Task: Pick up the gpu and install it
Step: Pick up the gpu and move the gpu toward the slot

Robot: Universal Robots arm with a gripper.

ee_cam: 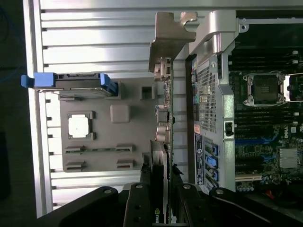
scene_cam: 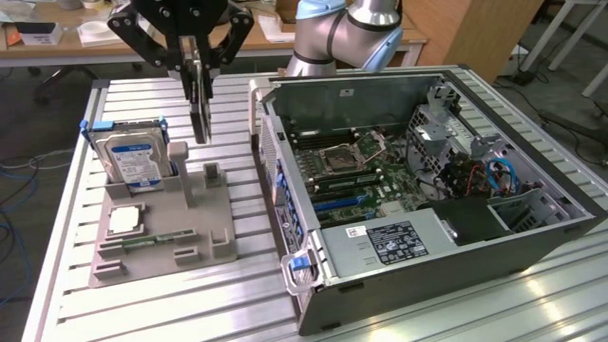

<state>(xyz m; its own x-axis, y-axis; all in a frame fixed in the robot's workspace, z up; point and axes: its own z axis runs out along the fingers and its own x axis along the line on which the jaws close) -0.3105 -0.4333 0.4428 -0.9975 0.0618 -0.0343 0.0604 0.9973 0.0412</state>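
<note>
I have the gripper (scene_cam: 198, 78) clamped narrow on the gpu (scene_cam: 201, 121), its black fingers (ee_cam: 142, 203) pinching the two flat faces. The card hangs straight down from the jaws, a thin dark blade seen edge-on. In the wrist view its pale, folded metal bracket (ee_cam: 166, 42) sits at the end farthest from the gripper. Directly beneath the gripper lies the grey moulded holder (scene_cam: 204, 214), matte and blocky with raised slots, and the card's lower end hangs clear above it. Lower and to the exterior view's left of the gripper, the silver hard drive (scene_cam: 133, 160) stands upright in blue rails. To the exterior view's right of the gripper sits the open steel computer case (scene_cam: 456, 242), resting on the ribbed aluminium table (scene_cam: 190, 306).
</note>
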